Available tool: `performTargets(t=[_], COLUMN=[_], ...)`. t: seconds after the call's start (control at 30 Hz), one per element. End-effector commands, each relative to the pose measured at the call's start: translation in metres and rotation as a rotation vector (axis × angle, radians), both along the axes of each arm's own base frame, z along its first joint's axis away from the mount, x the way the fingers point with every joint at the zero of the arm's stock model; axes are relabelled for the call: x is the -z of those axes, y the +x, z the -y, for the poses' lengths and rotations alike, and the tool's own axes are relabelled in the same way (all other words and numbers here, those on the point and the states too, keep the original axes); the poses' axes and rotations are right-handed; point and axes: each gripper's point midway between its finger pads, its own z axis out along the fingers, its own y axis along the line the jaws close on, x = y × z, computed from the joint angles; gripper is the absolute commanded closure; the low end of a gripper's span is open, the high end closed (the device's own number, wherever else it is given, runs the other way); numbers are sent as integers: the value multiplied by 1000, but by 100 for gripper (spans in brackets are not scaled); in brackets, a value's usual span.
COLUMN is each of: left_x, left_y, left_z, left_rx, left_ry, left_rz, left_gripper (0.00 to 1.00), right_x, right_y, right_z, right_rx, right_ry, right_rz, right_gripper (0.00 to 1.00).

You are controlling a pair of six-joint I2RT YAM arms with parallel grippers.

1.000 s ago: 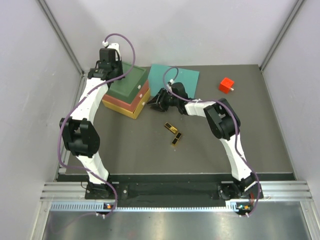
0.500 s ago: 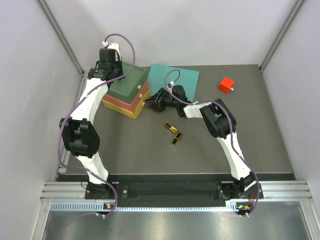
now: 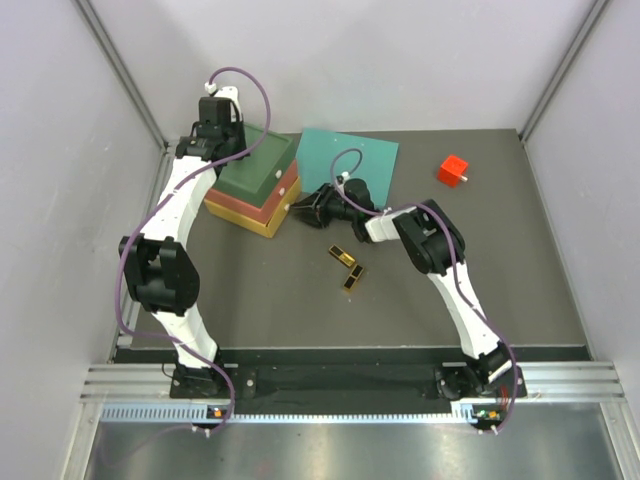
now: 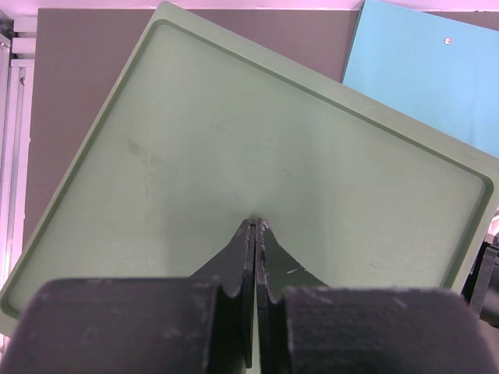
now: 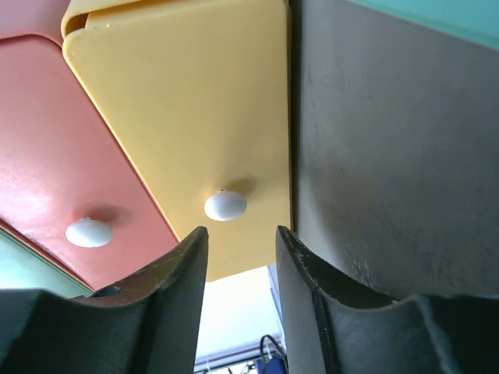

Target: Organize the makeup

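The right tool (image 3: 304,208) has crept closer to the drawer box (image 3: 255,190). Its jaws are parted and empty, with the yellow drawer's (image 5: 195,101) white knob (image 5: 225,205) just beyond the fingertips. The left tool (image 4: 256,224) stays closed over the box's green top (image 4: 234,132). The black-and-gold cases (image 3: 342,256) lie unmoved on the desk (image 3: 260,290), nearward of the box.
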Motion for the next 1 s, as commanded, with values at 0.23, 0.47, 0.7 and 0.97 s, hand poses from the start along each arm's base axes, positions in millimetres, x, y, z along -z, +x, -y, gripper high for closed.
performTargets(t=[0.23,0.47,0.7,0.97], left_x=[104,105,104,103], left_y=[-61,-62,-62,-62], left_z=[-10,-10,-10,-11], left_rx=[-1,0,-1,-3], left_ry=[59,58,59,61], left_rz=[-405,-408,-405,-403], left_gripper=[100,100,100,100], right_x=[-11,-9,-9,-13], right_y=[9,6,0,-2], right_z=[-14,-24,-33,-22], right_rx=[25,12,-10,5], right_ry=[84,96,101,80], right_rz=[5,-3,-9,10], right_gripper=[61,68,73,92])
